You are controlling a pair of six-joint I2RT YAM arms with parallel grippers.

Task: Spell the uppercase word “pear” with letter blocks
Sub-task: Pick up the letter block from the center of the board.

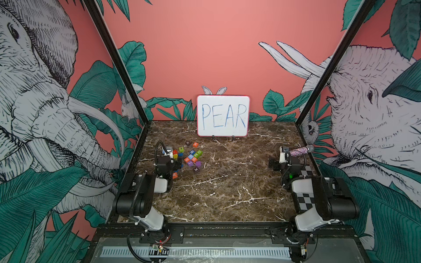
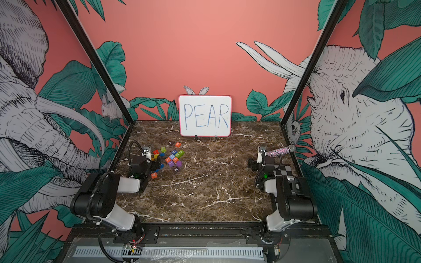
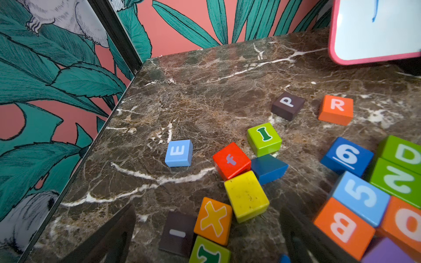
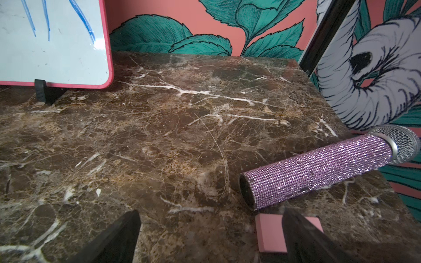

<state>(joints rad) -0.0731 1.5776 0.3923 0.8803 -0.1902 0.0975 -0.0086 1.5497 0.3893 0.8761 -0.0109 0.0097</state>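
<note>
Left hand (image 3: 207,208): the fingers are seen spread wide with nothing gripped. Loose cubes are seen lying on the worktop (image 3: 205,95) between and beyond them. Right hand (image 4: 210,213): the fingers are likewise spread wide with nothing gripped, and bare surface and part of a pink block are seen between them.

Surface and room: the worktop is noted as dark brown marble with white veining. It is enclosed by walls (image 1: 205,45) of salmon pink printed with elephants and green leaves. Black frame posts (image 1: 114,57) are fitted at the far corners. A whiteboard (image 1: 223,115) lettered PEAR in blue is stood upright at the far edge on small black feet.

Task items: the dark brown P block (image 3: 287,105) and the orange-red R block (image 3: 336,109) are found near each other but apart, between the whiteboard and the main cluster of other cubes (image 3: 360,195). The blue E block (image 3: 178,152) is set alone, apart from the cluster, toward the left wall. The four letters are not lined up.

Differences between views: the orange-red A block (image 1: 174,175) is shown in both top views only, at the near edge of the cluster, just beside the left arm. The E block is largely hidden there by that arm. A glittering purple microphone (image 4: 319,168) is laid by the right wall. A pink block (image 4: 268,232) near its butt end is shown in the right wrist view alone. A checkered strip (image 1: 305,200) beside the right arm is shown in the top views alone.
</note>
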